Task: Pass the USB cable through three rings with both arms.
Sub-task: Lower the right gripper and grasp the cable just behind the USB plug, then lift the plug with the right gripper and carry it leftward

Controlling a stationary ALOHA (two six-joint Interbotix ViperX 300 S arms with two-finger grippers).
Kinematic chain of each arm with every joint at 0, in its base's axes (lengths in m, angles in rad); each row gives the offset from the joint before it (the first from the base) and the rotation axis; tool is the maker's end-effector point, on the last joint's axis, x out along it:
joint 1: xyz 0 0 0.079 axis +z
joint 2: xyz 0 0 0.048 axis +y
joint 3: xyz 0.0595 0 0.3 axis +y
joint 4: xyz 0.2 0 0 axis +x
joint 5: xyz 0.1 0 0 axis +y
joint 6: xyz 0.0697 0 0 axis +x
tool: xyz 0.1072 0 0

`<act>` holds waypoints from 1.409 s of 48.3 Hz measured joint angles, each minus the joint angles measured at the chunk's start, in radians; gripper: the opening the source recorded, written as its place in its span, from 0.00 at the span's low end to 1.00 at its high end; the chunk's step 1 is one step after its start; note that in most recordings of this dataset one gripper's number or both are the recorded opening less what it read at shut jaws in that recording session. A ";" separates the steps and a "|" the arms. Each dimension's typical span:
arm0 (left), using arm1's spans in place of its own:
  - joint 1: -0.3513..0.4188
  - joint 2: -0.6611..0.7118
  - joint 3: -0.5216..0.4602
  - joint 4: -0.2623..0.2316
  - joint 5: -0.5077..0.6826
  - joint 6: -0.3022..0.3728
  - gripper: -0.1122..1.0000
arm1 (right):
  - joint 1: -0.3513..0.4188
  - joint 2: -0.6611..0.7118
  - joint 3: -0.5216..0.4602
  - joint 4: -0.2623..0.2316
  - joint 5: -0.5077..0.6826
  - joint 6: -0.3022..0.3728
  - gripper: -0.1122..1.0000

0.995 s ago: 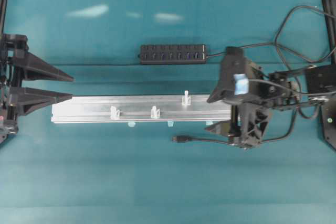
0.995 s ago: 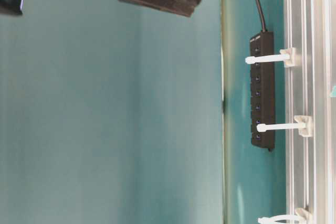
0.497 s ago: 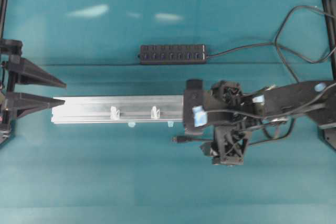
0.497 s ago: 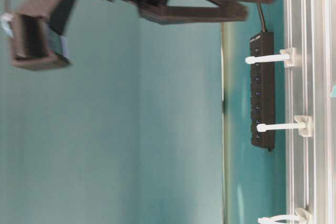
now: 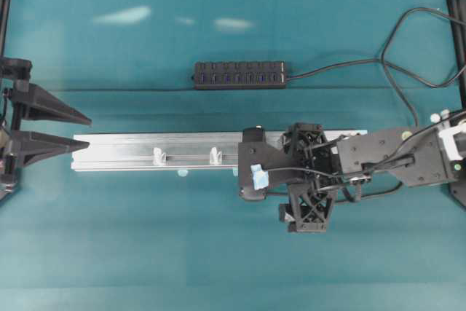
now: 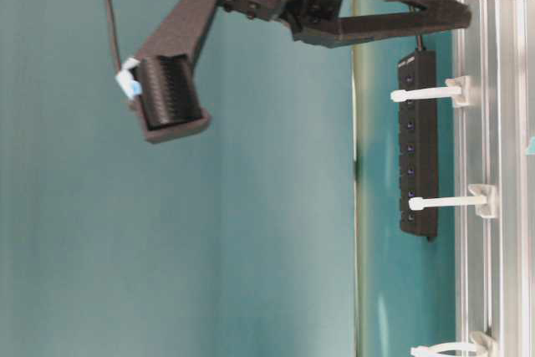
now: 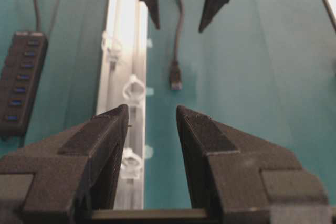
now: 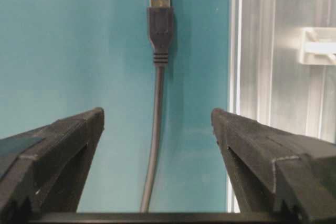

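the usb cable (image 8: 155, 129) lies flat on the teal desk (image 5: 145, 238), just beside the near edge of the silver rail (image 5: 131, 152), its plug between the spread fingers of the right tool (image 8: 157, 129), which grips nothing. two rings (image 5: 158, 156) stand uncovered on the rail. the left tool (image 7: 151, 129) hangs released at the rail's left end. a black hub (image 5: 239, 75) lies farther back.

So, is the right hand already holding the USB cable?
No, the right hand is open, and the USB cable lies untouched between its fingers.
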 measured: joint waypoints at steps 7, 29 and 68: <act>0.000 0.003 0.000 -0.002 0.000 0.000 0.49 | 0.000 0.026 -0.003 -0.009 -0.003 -0.002 0.65; -0.002 0.005 0.003 0.000 -0.002 0.000 0.49 | 0.000 0.112 -0.018 -0.018 -0.029 -0.014 0.65; -0.002 0.018 0.003 0.000 0.000 -0.002 0.49 | 0.000 0.161 -0.038 -0.018 -0.032 -0.014 0.65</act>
